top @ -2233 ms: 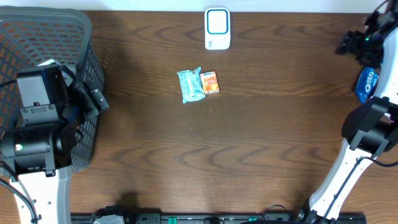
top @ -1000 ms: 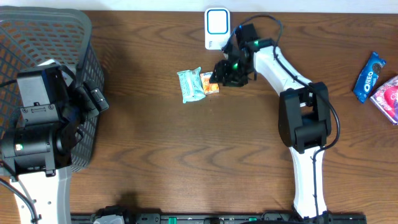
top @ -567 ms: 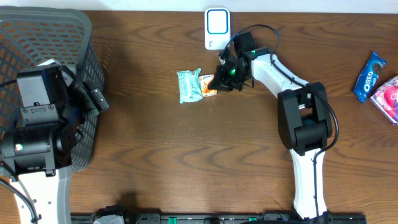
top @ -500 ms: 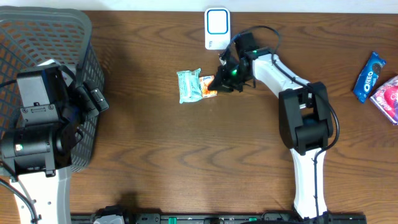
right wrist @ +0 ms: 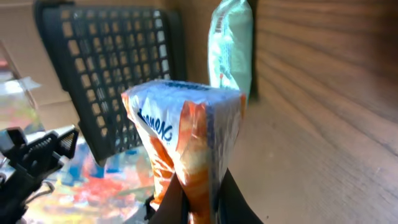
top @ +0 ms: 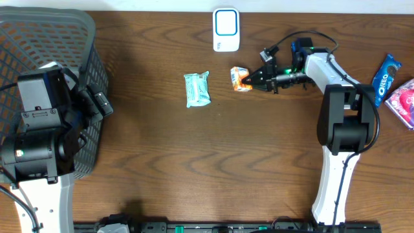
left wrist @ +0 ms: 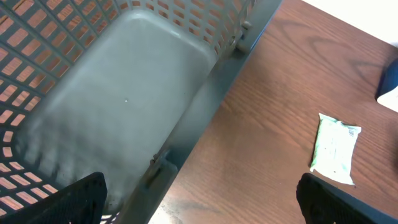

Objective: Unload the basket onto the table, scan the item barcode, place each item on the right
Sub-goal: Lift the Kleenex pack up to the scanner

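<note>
- The surface is a dark brown wooden table [top: 162,162], seen from above, with one robot arm at each side.
- At the far edge, about in the middle, lies a white scanner [top: 226,29] with a blue window.
- The right gripper [top: 251,79] is pressed together on a small orange packet [top: 239,79] and pinches it at one end.
- The orange packet is near the scanner, a little closer to the robot's side of the table and toward the right arm. It does not touch the scanner.
- The packet is lifted above the wood.
- In the right wrist view the packet stands up between the two dark fingers [right wrist: 168,210]. It is wrinkled, with orange and blue print, and I see no barcode on the face that shows.
- A pale green pack [top: 197,88] lies flat on the table. It is near the orange packet but apart from it, on the side of the basket.
- The left gripper [left wrist: 200,193] is spread wide and holds nothing. It hangs above the rim of a dark grey basket [top: 90,58], which stands at the table's edge on the left arm's side.
- In the left wrist view the green pack lies on the wood, well apart from the basket.
- Beside the right arm, at the table's edge, lie a blue Oreo pack [top: 385,71] and a pink pack [top: 404,97], just beside each other and well apart from the scanner.
</note>
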### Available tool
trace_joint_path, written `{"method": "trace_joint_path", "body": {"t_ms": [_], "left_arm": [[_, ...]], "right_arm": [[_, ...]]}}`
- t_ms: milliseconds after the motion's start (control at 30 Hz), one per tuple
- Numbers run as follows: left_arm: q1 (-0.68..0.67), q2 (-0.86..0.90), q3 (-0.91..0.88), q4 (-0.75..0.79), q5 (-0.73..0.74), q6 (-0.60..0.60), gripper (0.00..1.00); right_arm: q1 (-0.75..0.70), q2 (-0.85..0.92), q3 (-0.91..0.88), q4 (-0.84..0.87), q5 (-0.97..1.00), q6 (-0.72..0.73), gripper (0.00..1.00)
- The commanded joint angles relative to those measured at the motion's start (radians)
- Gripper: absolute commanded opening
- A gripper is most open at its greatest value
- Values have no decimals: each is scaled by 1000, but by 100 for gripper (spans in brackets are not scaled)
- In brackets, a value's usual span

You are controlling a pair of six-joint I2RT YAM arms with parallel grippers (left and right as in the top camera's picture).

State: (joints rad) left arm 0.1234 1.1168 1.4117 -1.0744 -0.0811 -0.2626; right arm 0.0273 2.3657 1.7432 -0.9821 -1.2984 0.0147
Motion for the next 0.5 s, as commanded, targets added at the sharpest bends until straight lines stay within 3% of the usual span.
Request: {"method": "trace_joint_path", "body": {"t_ms": [0, 267, 467], "left_arm": [[4, 1, 19, -3, -9, -5, 98], [4, 1, 19, -3, -9, -5, 98], [4, 1, 19, -3, -9, -5, 98]], "right_arm": [[5, 8, -5, -18, -72, -109, 1], [18, 8, -3, 78, -153, -53, 1], [39, 8, 0, 395, -264, 201, 1]]}}
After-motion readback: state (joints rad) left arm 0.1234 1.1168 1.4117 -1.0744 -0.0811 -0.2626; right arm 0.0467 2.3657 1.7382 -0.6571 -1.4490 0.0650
